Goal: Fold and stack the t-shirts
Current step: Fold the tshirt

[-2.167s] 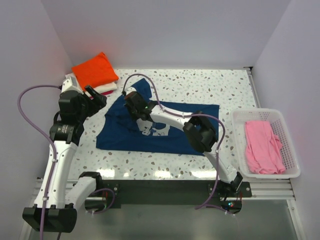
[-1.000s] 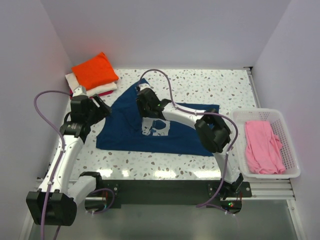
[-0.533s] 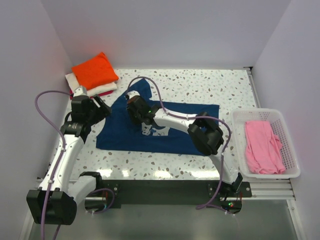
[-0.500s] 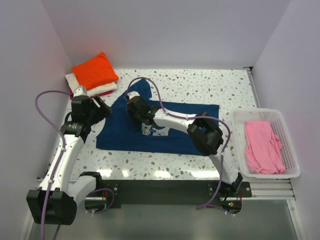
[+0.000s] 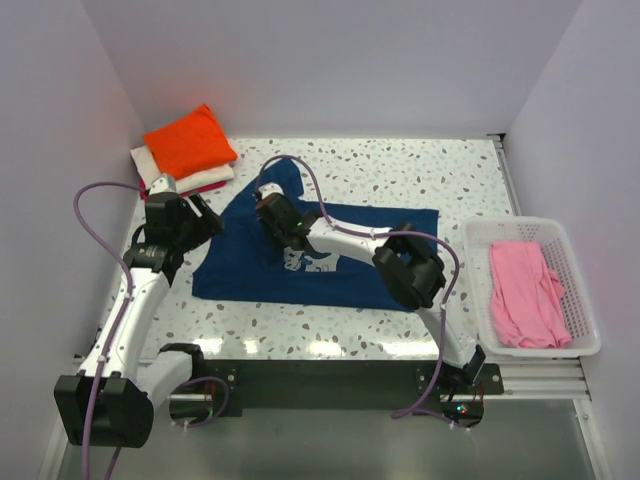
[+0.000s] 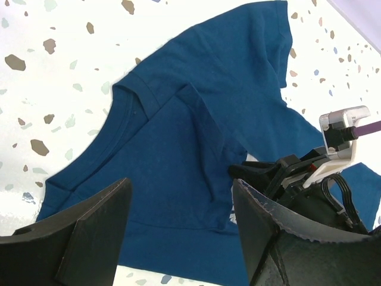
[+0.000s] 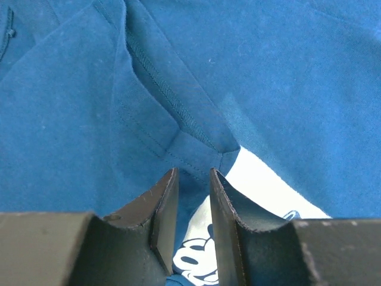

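Note:
A navy blue t-shirt lies spread on the speckled table, pale chest print facing up and its left sleeve folded inward. My right gripper points down over that folded sleeve. In the right wrist view its jaws stand narrowly open astride the sleeve's hem corner on the shirt, just above the print. My left gripper hovers wide open over the shirt's left edge, holding nothing. An orange t-shirt tops a folded stack on a cream one. A pink t-shirt lies in the basket.
The white slotted basket stands at the table's right edge. The folded stack sits in the back left corner against the wall. My right arm's wrist and cable show at the right of the left wrist view. White walls close in three sides.
The right gripper has stayed close to the folded sleeve and its jaws have narrowed. The left arm has come down and stays open.

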